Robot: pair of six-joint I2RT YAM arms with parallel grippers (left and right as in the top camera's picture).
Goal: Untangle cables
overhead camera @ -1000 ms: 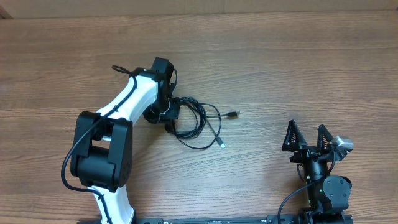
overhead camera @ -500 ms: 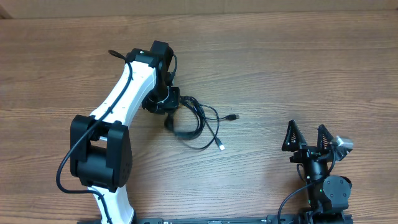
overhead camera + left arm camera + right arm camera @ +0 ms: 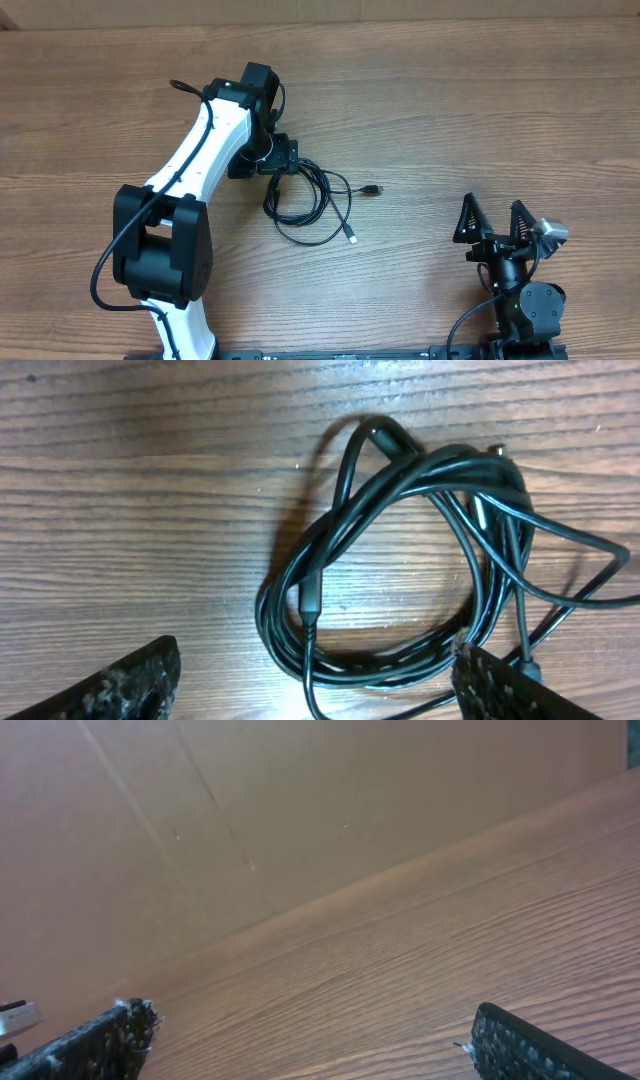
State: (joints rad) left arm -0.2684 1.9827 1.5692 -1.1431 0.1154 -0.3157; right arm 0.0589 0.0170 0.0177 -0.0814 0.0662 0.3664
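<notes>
The cables (image 3: 310,200) are laid flat on the table (image 3: 480,100) in a loose tangled coil, just beside the left fingers (image 3: 284,158) on the side toward the middle of the table. In the left wrist view the coil (image 3: 400,560) is seen between the left fingers (image 3: 120,680), which are spread wide with nothing held; whether a strand is touched by the other finger cannot be told. A second ago these fingers were closed over the bundle; since then they have been opened, the left arm (image 3: 200,160) has been drawn a little away from its base, and the coil has been left slightly shifted. The coil's long axis is set diagonally, from the near left up toward the far right. Two loose ends are trailed out: a black plug (image 3: 372,188) pointed right, and a silver-tipped plug (image 3: 352,239) pointed toward the near right. The right fingers (image 3: 468,222) are kept fully apart and empty, unchanged, well apart from the cables.
</notes>
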